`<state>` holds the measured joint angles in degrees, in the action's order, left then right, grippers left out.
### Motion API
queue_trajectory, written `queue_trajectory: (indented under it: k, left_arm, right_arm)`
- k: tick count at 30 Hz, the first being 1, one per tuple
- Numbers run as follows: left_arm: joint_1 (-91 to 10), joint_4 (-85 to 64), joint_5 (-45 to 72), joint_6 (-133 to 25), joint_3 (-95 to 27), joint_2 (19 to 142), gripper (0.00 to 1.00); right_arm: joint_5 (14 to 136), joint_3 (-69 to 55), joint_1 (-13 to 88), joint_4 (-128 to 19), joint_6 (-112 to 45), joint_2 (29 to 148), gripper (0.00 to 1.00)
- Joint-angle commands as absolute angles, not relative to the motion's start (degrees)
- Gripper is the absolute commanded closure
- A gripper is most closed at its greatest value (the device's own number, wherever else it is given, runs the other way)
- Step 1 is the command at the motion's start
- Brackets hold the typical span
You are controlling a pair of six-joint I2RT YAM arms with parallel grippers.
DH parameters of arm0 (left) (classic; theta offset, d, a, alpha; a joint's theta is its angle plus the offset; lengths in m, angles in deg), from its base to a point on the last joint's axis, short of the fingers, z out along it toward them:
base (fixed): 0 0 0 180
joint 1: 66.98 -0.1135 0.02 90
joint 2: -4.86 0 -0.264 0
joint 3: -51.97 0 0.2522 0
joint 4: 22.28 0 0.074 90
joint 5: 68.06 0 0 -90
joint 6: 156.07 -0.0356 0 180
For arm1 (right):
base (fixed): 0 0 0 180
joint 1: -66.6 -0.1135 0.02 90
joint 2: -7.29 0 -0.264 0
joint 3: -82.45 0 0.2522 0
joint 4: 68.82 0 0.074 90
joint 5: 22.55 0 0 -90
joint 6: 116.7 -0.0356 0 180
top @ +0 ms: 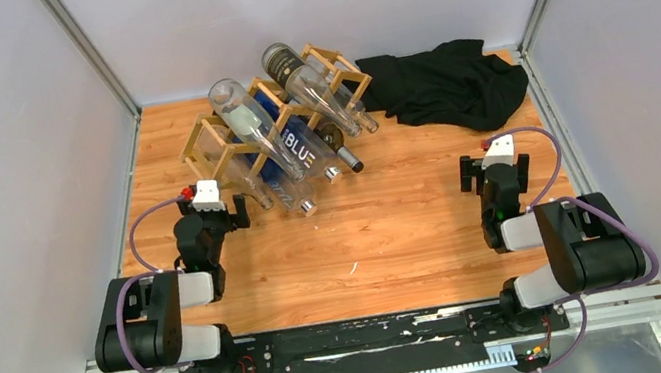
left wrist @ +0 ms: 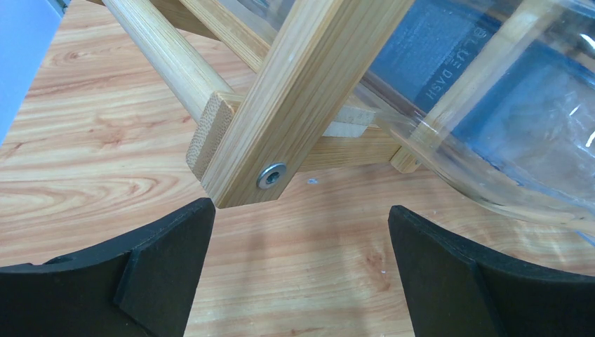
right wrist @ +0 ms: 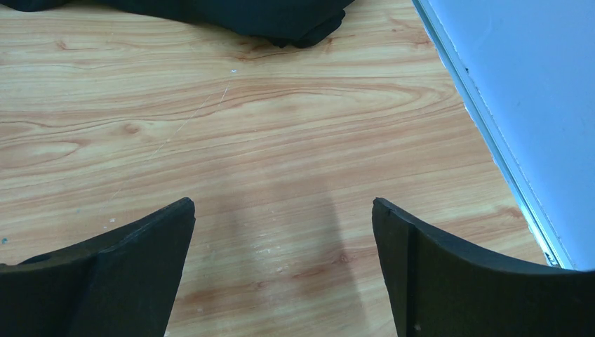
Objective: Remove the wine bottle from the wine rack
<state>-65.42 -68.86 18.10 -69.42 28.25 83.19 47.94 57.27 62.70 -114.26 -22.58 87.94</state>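
Observation:
The light-wood wine rack [top: 209, 136] stands at the back left of the table and holds several bottles lying with their necks toward me. A clear bottle [top: 246, 119] lies on the upper left, a blue-labelled bottle [top: 294, 153] below it, and a dark-labelled clear bottle [top: 304, 84] on the right. My left gripper [top: 214, 209] is open and empty, just in front of the rack's near-left foot [left wrist: 242, 165]; a clear bottle with a blue label [left wrist: 505, 133] shows at its right. My right gripper [top: 495, 164] is open and empty over bare table at the right.
A crumpled black cloth [top: 446, 81] lies at the back right, its edge also in the right wrist view [right wrist: 281, 24]. White walls enclose the table; the right wall's base [right wrist: 491, 140] runs close to my right gripper.

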Motion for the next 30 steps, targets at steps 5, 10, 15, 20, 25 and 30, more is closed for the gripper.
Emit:
queue_trajectory:
  k: [5,10,15,20,25,30]
  left_arm:
    - [-65.84,-70.9,18.77,-69.41,27.48,83.39,0.0]
    - [-65.84,-70.92,18.77,-69.45,27.48,83.43,0.0]
    - [-65.84,-70.92,18.77,-69.4,27.48,83.39,0.0]
    - [-65.84,-70.92,18.77,-69.45,27.46,83.41,0.0]
    - [-65.84,-70.92,18.72,-69.42,27.44,83.48,0.0]
    - [-65.84,-70.8,18.76,-69.55,27.36,83.45,0.0]
  right_arm:
    - [48.1,56.33,61.85,-116.05,-21.78,88.5,0.0]
    - [48.09,56.23,61.85,-115.98,-21.78,88.58,0.0]
    - [48.1,56.3,61.85,-115.97,-21.78,88.51,0.0]
    - [46.34,55.4,61.59,-113.61,-21.65,85.67,0.0]
    - [43.51,47.84,60.98,-93.0,-23.36,75.68,0.0]
    - [35.99,41.91,61.2,-78.28,-33.87,67.26,0.0]
